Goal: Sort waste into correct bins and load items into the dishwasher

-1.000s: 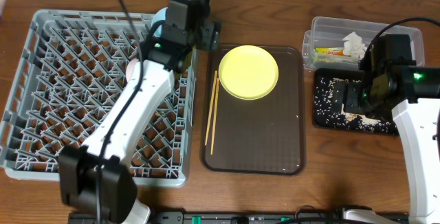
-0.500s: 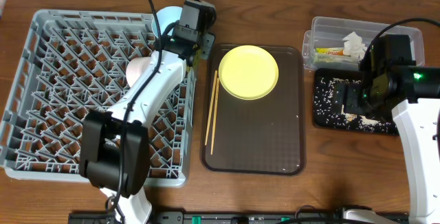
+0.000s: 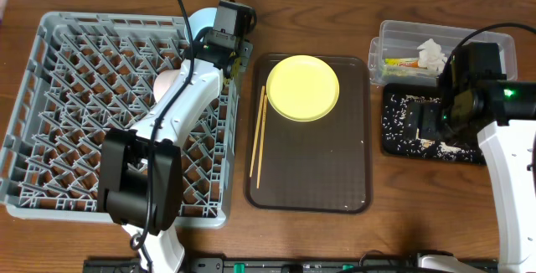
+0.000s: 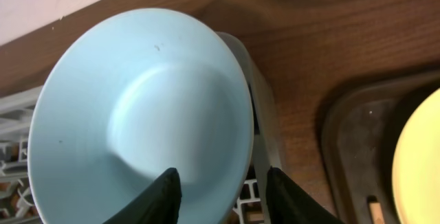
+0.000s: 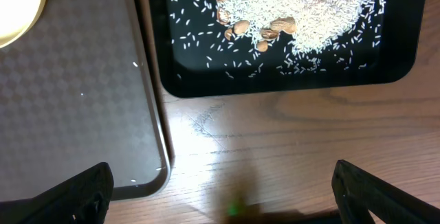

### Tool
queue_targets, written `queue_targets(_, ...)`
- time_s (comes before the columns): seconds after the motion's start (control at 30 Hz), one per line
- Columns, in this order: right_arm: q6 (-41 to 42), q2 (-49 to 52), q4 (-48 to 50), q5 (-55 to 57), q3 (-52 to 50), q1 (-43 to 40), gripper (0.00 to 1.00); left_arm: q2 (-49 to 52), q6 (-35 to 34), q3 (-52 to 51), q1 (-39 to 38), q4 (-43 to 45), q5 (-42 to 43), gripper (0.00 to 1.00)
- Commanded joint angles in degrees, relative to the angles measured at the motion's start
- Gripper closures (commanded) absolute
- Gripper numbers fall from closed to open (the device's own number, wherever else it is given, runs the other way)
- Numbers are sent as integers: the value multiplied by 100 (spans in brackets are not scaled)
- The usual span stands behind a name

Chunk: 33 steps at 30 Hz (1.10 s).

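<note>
Light blue bowl (image 4: 137,114), at dish rack (image 3: 126,20) corner, is being straddled by the part-open left gripper (image 4: 220,189) (grip unconfirmed). Right gripper (image 5: 223,189) is being held wide, empty. Rice (image 5: 309,4) is lying binned; yellow plate (image 3: 302,87) and chopsticks (image 3: 259,139) are being left for loading.

Dark brown serving tray (image 3: 310,164) at mid-table, lying flat on a wooden tabletop (image 3: 419,198)

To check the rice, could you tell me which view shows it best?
The right wrist view: the rice lies sharp in the black tray. Overhead shows only specks, partly behind the right arm; the left wrist view shows none.
</note>
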Motion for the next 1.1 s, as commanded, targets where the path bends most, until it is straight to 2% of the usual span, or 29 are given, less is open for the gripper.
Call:
queue_targets(0.0, -39, 7, -7, 57, 52, -17, 1, 96, 28, -4, 13, -26, -109, 63)
queue_targets(0.27, -109, 7, -9, 55, 55, -17, 1, 96, 28, -4, 15, -111, -109, 79)
queue_targets(0.37, -109, 7, -11, 55, 52, -17, 1, 96, 28, -4, 15, -109, -109, 87)
queue_targets(0.5, -109, 7, -24, 55, 55, -17, 1, 79, 28, -4, 13, -109, -107, 93)
queue_targets(0.77, -109, 7, -20, 57, 55, -17, 1, -339, 2, -4, 13, -107, -57, 94)
queue_targets(0.93, -109, 7, -17, 55, 52, -17, 1, -916, -192, -4, 81, -109, 861, 94)
queue_targets(1.07, -109, 7, -24, 57, 55, -17, 1, -1338, -715, -4, 455, -101, 2251, 94)
